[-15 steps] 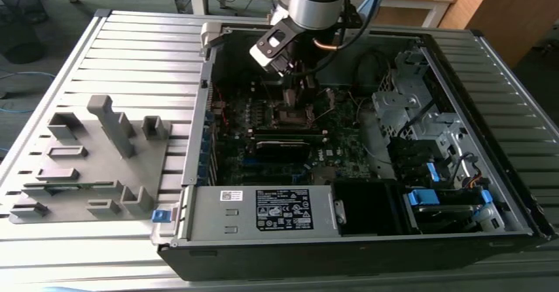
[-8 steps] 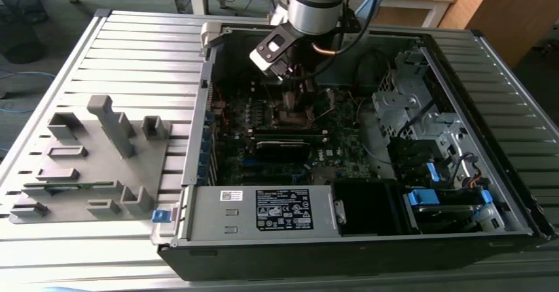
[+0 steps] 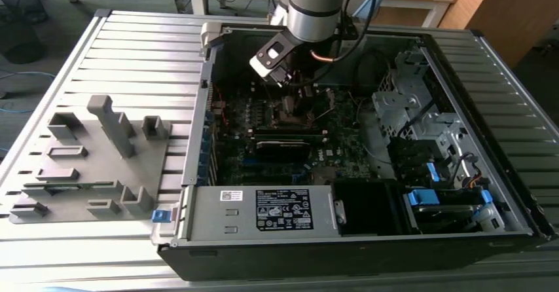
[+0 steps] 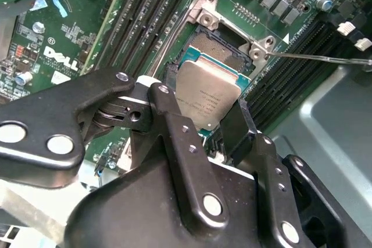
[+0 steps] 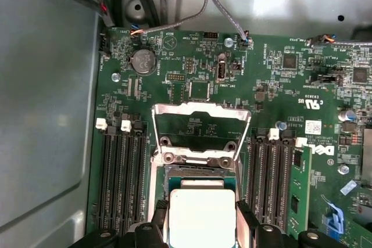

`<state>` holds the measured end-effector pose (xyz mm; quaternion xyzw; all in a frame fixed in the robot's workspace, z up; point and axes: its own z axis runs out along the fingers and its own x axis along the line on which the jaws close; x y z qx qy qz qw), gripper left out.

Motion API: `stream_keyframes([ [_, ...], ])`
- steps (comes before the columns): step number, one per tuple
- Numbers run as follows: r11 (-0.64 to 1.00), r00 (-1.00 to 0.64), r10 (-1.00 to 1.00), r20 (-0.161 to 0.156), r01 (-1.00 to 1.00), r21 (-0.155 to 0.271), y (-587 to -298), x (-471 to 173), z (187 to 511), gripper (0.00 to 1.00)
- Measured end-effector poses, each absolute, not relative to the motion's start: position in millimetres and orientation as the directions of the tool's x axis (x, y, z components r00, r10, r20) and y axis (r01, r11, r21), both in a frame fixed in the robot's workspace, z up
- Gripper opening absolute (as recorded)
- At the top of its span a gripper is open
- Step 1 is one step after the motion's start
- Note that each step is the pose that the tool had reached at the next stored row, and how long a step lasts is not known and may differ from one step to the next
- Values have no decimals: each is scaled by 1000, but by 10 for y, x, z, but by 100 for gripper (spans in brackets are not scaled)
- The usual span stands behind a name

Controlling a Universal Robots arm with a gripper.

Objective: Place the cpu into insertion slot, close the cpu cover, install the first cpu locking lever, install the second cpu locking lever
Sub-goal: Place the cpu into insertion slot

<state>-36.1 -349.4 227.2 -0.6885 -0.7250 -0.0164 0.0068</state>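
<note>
Second wrist view: one cpu (image 4: 206, 88), a flat grey square, sits pinched between the gripper's (image 4: 203, 105) two black fingers (image 4: 174, 120), one on each side edge. It hangs right over the one insertion slot (image 4: 212, 42) and covers part of it; I cannot tell if it touches. The far part of the slot is bare, with a silver rim around it. In the first wrist view the one cpu cover (image 5: 200, 108) stands tipped up and open behind the slot (image 5: 200, 173), so nothing lies over the slot but the cpu (image 5: 200, 216) itself. One thin metal lever (image 4: 325, 60) sticks out sideways from a corner of the slot. Long black memory slots (image 5: 122, 184) run close along both sides, leaving only a thin strip of green board (image 5: 267, 79) beside each finger. In the exterior view the arm (image 3: 310, 7) reaches down into one open computer case (image 3: 349, 256), whose walls stand well apart from it. One grey holder (image 3: 105, 174) lies on the slatted table (image 3: 131, 50) at the exterior view's left.
</note>
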Motion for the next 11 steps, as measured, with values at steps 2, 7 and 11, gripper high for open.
stream_keyframes([
  [2, 51, -52, 998, 32, 999, 14, -3494, -361, 2272, 54],
  [7, 51, -52, 998, 32, 999, 14, -3494, -361, 2270, 54],
  [11, 51, -52, 998, 32, 999, 14, -3480, -361, 2269, 54],
])
